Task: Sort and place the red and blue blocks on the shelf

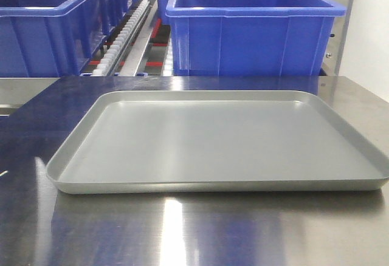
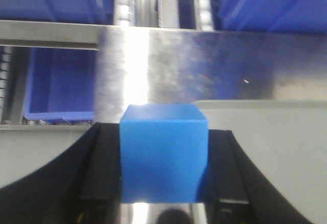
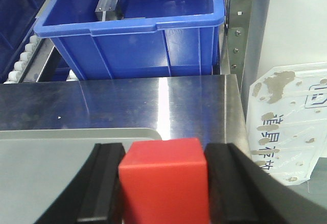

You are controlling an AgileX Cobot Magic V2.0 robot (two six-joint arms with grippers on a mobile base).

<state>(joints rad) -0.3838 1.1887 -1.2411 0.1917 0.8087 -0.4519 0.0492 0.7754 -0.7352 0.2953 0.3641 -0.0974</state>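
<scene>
A bright blue block (image 2: 163, 152) sits between the black fingers of my left gripper (image 2: 163, 183), which is shut on it above the steel surface. In the right wrist view my right gripper (image 3: 164, 193) is shut on a bright red block (image 3: 164, 180), held over the right end of the grey tray (image 3: 56, 162). The steel shelf (image 2: 153, 55) with its roller rails lies ahead of both grippers. In the front view the tray (image 1: 213, 138) holds nothing, and neither gripper nor block shows there.
Large blue bins (image 1: 255, 26) (image 1: 45, 23) stand on the shelf behind the tray, with roller tracks (image 1: 124, 32) between them. One bin (image 3: 138, 24) holds a small metal part. A steel upright (image 3: 240, 29) and a white printed sheet (image 3: 288, 116) are at the right.
</scene>
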